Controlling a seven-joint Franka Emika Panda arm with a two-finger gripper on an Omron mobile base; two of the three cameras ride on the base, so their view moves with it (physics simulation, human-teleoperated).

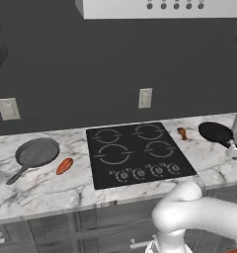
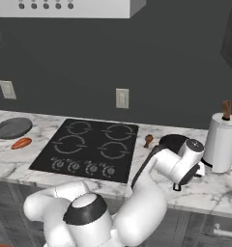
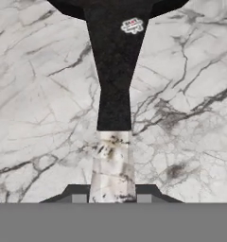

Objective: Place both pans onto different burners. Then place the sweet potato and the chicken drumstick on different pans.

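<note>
Right of the cooktop [image 1: 138, 153], the gripper [image 3: 112, 198] is pinching the black pan [image 1: 215, 132] by its handle end; lifting risks the pan tilting out.

My arm bends out toward two o'clock and drops its wrist low, hand pointing straight down. My gripper [image 3: 112, 196] has its jaws drawn in close, clamped on the black pan's handle [image 3: 114, 90].

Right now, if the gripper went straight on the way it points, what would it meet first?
Most likely the handle of the near-black pan. It already lies between the tips of the gripper, which points down at it. Directly behind the handle is the marble counter.
</note>
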